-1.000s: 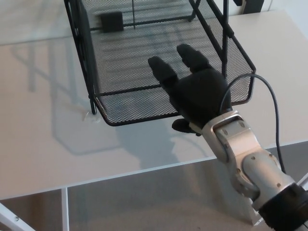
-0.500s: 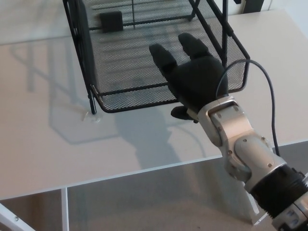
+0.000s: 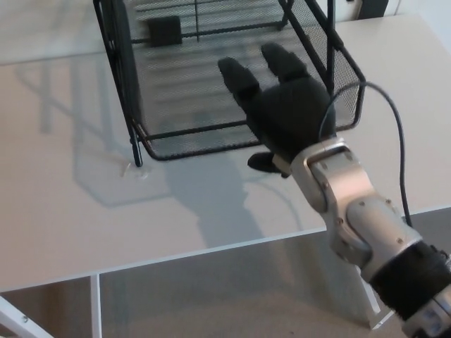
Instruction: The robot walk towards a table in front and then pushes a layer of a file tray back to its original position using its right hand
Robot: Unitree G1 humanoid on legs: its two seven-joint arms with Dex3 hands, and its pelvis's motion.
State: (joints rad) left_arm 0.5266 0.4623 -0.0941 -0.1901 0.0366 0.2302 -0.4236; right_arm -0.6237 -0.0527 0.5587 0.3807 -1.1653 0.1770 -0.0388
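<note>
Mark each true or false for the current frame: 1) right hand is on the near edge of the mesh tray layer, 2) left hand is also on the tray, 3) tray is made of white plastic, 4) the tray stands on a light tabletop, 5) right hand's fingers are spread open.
1) True. The right hand lies across the front rim of the tray layer.
2) False. No left hand is in view.
3) False. The tray layer is black wire mesh in a black frame.
4) True. It stands on the light tabletop.
5) True. The fingers are apart and grip nothing; the palm presses on the rim.
</note>
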